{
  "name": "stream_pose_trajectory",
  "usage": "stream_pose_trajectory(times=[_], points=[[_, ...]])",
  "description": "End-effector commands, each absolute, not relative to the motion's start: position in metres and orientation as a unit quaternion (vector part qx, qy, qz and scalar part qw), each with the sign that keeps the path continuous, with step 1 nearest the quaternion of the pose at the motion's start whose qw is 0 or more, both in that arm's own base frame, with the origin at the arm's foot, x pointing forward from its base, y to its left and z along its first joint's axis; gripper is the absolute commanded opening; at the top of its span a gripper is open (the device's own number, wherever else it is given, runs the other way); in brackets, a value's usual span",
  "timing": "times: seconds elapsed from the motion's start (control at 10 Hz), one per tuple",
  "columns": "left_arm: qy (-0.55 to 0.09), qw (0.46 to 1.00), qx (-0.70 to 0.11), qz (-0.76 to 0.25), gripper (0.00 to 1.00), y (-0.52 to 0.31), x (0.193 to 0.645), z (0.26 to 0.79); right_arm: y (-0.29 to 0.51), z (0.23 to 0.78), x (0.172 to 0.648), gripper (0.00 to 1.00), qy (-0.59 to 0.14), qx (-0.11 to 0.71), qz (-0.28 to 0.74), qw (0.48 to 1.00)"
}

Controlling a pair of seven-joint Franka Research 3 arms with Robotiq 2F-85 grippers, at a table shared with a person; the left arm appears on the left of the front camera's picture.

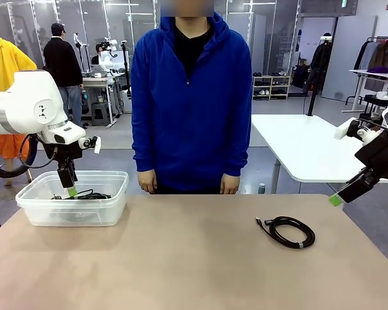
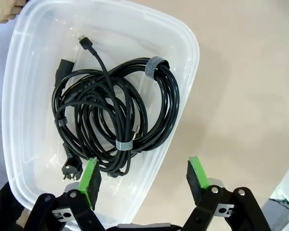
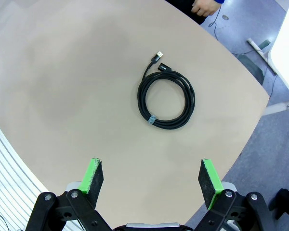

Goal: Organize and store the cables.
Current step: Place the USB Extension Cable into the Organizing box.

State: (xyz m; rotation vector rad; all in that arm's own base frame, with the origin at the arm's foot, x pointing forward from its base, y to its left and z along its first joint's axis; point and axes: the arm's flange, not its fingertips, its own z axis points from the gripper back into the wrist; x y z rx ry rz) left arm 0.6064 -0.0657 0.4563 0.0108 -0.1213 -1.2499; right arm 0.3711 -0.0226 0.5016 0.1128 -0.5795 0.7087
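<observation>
A coiled black cable (image 1: 288, 231) lies on the tan table at the right; from the right wrist it shows as a neat ring (image 3: 166, 99) with a USB plug and a grey tie. My right gripper (image 3: 151, 177) hangs open well above it, at the table's right edge (image 1: 346, 192). Several black cables (image 2: 113, 113) lie tangled inside a clear plastic bin (image 1: 33, 201) at the table's left. My left gripper (image 2: 144, 177) stands open over the bin's rim (image 2: 183, 72), holding nothing, its green-tipped fingers (image 1: 71, 190) just above the bin.
A person in a blue hoodie (image 1: 191, 97) stands at the far side, hands (image 1: 231, 187) hanging by the table edge. A white table (image 1: 304, 145) stands behind on the right. Bare tan tabletop (image 1: 181, 258) stretches between bin and loose cable.
</observation>
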Motion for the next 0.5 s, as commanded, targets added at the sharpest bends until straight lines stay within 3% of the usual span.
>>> stream_pose_trajectory(times=[0.0,0.1,0.4], points=[[-0.094,0.820,-0.014,-0.564,0.90,-0.059,0.582,0.479,-0.023,0.502,0.371,1.00,-0.278,0.053,0.340,0.897],[-0.103,0.850,0.001,-0.516,1.00,-0.048,0.557,0.491,-0.023,0.502,0.371,1.00,-0.280,0.054,0.342,0.896],[-0.157,0.858,-0.038,-0.487,1.00,-0.033,0.478,0.517,-0.008,0.500,0.411,1.00,-0.224,0.036,0.427,0.875]])
